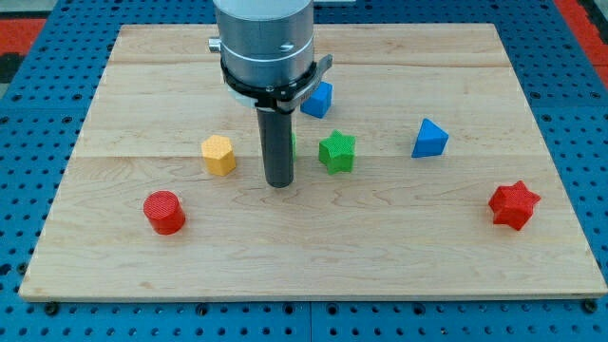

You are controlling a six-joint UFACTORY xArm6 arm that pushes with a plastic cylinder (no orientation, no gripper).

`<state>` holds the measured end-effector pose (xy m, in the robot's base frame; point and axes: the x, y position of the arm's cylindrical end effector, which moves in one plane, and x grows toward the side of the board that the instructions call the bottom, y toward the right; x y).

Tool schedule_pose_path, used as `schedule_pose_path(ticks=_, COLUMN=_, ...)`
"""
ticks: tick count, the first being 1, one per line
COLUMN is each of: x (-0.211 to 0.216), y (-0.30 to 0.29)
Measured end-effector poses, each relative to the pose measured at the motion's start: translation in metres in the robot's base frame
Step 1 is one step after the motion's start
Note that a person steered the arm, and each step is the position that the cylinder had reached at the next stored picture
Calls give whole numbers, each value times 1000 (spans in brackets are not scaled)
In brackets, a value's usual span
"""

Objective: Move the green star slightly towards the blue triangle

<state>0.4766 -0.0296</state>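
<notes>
The green star [336, 151] lies near the middle of the wooden board [380, 256]. The blue triangle [429, 139] lies to its right, a gap apart. My tip [279, 183] rests on the board just left of the green star and slightly below it, a small gap between them. A sliver of another green block [292, 144] shows behind the rod; its shape is hidden.
A yellow hexagon block [218, 154] lies left of the rod. A red cylinder [164, 212] lies at lower left. A red star [514, 204] lies at far right. A blue block [318, 99] sits above the green star, partly behind the arm.
</notes>
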Motion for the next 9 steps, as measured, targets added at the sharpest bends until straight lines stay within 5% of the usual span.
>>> schedule_pose_path(ticks=4, x=-15, y=81)
schedule_pose_path(ticks=7, x=107, y=80)
schedule_pose_path(ticks=9, x=108, y=80)
